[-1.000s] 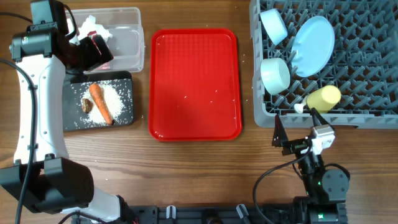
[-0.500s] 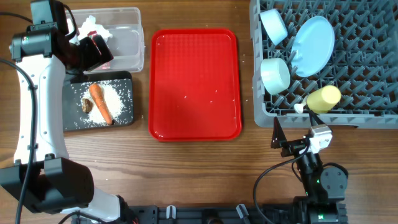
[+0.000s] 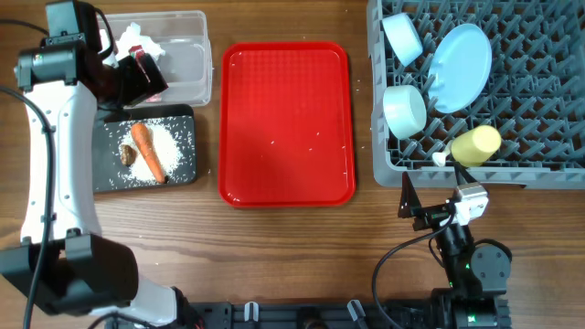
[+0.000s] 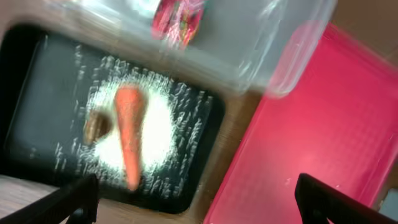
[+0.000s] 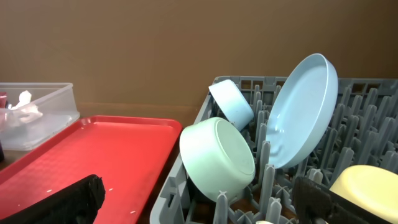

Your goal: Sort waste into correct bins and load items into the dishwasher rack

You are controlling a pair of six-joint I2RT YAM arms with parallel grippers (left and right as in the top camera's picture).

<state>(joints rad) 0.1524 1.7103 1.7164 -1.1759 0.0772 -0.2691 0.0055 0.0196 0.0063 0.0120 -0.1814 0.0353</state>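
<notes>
My left gripper [image 3: 139, 78] is open and empty, hovering over the edge between the clear tub [image 3: 187, 59] and the black tray [image 3: 180, 169]. The tub holds a crumpled white napkin [image 3: 131, 38] and the red-and-white wrapper [image 4: 180, 18]. The tray holds the carrot [image 3: 146, 151], a brown lump [image 3: 126, 154] and rice grains [image 3: 172, 139]. The grey rack [image 3: 548, 110] holds the plate [image 3: 459, 67], two bowls [image 3: 402, 37] [image 3: 405, 110], the yellow cup [image 3: 477, 143] and a bit of white spoon [image 3: 440, 158]. My right gripper [image 3: 430, 206] is open and empty in front of the rack.
A red serving tray [image 3: 286, 123] lies between the bins and the rack, with only a few white specks on it. Bare wooden table runs along the front edge.
The left gripper has stayed over the tub's edge. The right arm and all objects stay where they were.
</notes>
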